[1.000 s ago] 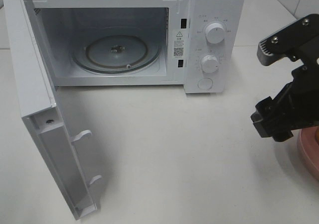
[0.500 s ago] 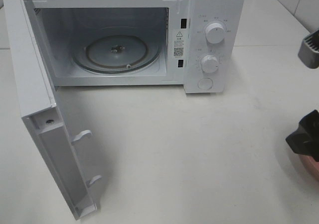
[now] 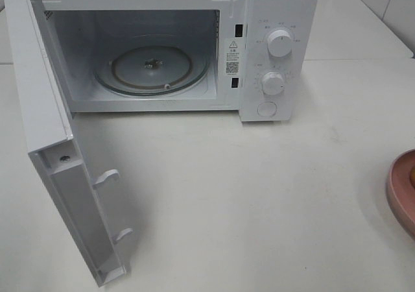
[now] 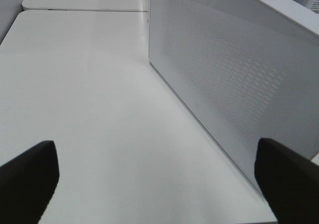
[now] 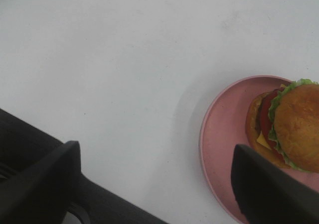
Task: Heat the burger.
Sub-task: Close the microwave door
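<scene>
The burger [image 5: 294, 127], golden-brown bun over lettuce, tomato and cheese, sits on a pink plate [image 5: 224, 139]. In the exterior view only the plate's rim [image 3: 397, 189] shows at the right edge, and neither arm shows there. My right gripper [image 5: 154, 184] is open and hangs above the table beside the plate, its fingers apart and empty. My left gripper [image 4: 154, 179] is open and empty beside the microwave's open door. The white microwave [image 3: 275, 19] stands with its door [image 3: 58, 175] swung wide open, the glass turntable [image 3: 152, 68] bare inside.
The open door juts toward the table's front left. Two knobs [image 3: 280, 42] and a button are on the microwave's right panel. White tabletop lies between the microwave and the plate.
My right arm has withdrawn rightward out of the exterior view, uncovering the plate's rim. The microwave and its door have not moved.
</scene>
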